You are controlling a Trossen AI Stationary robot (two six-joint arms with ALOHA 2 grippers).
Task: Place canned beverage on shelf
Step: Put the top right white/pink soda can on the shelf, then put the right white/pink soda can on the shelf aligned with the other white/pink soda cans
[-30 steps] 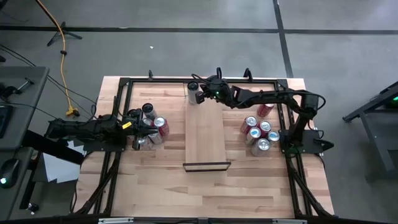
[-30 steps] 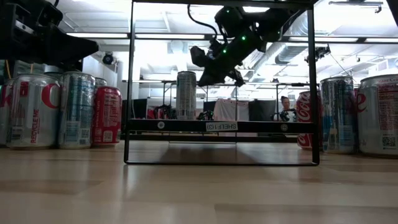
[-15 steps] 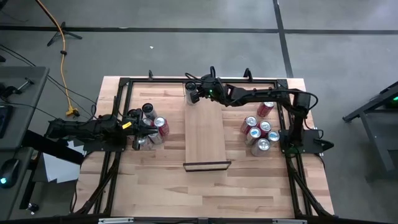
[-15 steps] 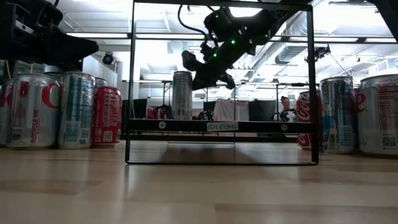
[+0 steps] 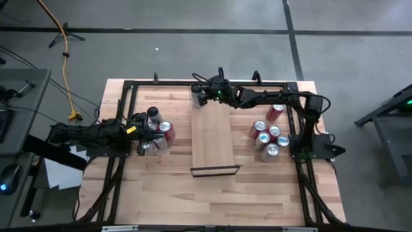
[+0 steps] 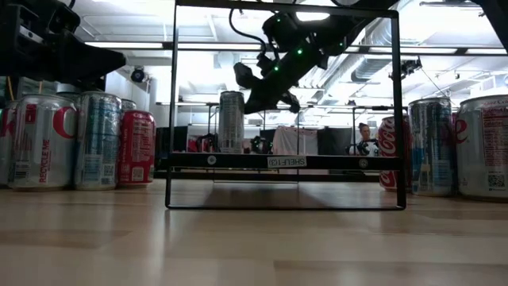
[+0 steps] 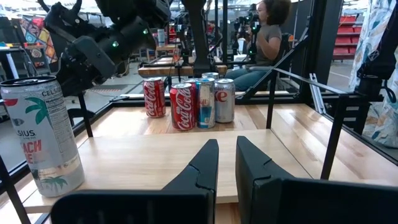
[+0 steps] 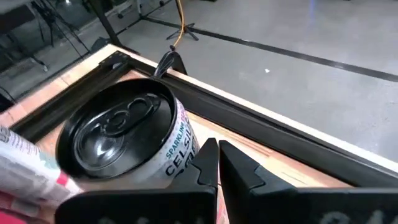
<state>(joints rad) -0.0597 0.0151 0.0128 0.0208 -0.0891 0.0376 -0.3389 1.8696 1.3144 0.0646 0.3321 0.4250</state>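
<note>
Leftward since earlier: right gripper (image 5: pixel 207 96), jaws closed empty, beside cylindrical metal can (image 5: pixel 197 96).

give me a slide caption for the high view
Right gripper, shut, beside a can at the shelf's far end.

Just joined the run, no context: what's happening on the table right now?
The right gripper, shut and empty, hangs beside a silver can standing upright at the far end of the shelf. The left gripper, also shut, waits by the can cluster on its side. More cans sit on the right.
</note>
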